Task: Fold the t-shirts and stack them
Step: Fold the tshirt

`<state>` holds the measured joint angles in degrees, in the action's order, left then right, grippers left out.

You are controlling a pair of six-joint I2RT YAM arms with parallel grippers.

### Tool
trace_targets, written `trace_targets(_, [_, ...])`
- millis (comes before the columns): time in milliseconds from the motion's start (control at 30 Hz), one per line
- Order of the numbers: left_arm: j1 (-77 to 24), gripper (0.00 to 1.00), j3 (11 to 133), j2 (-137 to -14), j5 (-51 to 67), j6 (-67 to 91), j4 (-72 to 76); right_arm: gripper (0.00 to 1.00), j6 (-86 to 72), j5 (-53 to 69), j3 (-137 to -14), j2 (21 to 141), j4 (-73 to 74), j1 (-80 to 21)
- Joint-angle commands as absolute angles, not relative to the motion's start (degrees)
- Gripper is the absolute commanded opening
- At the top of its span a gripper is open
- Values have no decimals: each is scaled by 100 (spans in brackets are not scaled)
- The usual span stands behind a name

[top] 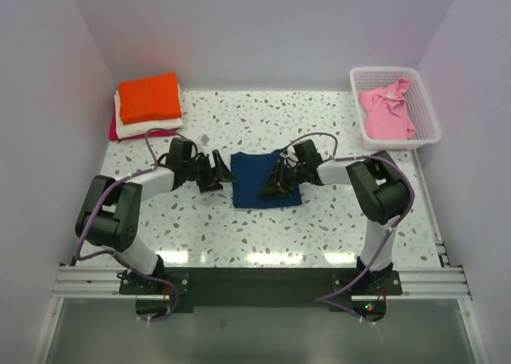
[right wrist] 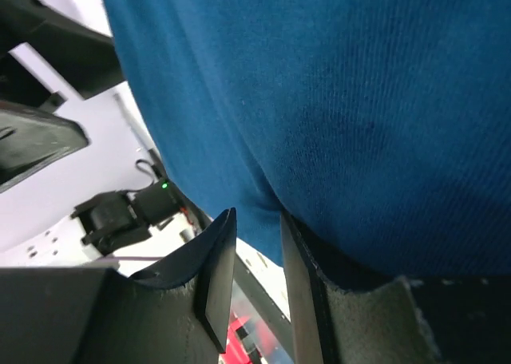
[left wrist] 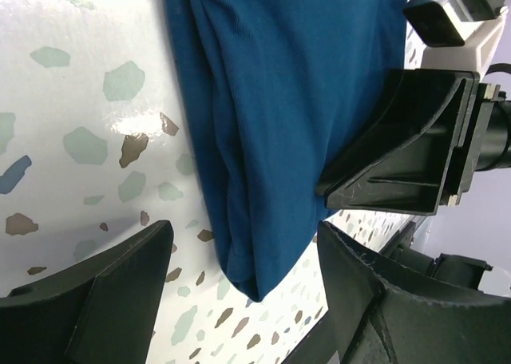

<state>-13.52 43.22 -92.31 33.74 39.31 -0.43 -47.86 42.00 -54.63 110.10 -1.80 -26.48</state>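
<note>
Terrazzo table: navy tee folded, mid-table. L claw spread, just beside tee's left edge. R claw on tee's right side, jaws near together; pinching or not, can't tell.

White speckled surface, pale lilac walls behind and either side of it, aluminium rail along its near edge, light glare across its front.

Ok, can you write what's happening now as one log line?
navy t-shirt folded, centre | left gripper open beside it | right gripper over it, grip unclear | pink t-shirt in basket | stack far left
</note>
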Motion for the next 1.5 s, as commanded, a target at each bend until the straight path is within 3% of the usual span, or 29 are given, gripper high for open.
trace_targets(0, [-1354, 78, 4385, -9403, 3595, 3666, 89, 34, -4597, 3824, -5160, 11258, -597, -2610])
trace_targets(400, [-1660, 78, 4684, -10185, 2673, 3525, -509, 34, -4711, 4140, -5106, 11251, -897, -2584])
trace_targets(600, [-1872, 73, 4904, -10520, 1251, 3612, -931, 34, -4649, 4254, -5264, 10987, -650, -2496])
trace_targets(1000, [-2294, 63, 5098, -11074, 949, 3902, -958, 35, -4623, 4342, -5783, 10284, -80, -2496])
trace_targets(1100, [-2417, 55, 5203, -11083, 967, 3990, -967, 35, -4623, 4324, -5967, 10082, 122, -2496])
trace_targets(1167, [-2478, 38, 5351, -11040, 914, 3973, -1116, 35, -4597, 4307, -6099, 9976, 307, -2496])
trace_targets(1200, [-2496, 24, 5413, -11013, 836, 3955, -1177, 35, -4544, 4254, -6143, 9871, 464, -2496])
trace_targets(1300, [-2496, 0, 5738, -10881, 477, 3780, -1554, 35, -4360, 3931, -6319, 9573, 946, -2487])
trace_targets(1467, [-2496, 0, 6713, -10898, -499, 3253, -2609, 35, -4008, 3209, -6574, 9062, 1765, -2487])
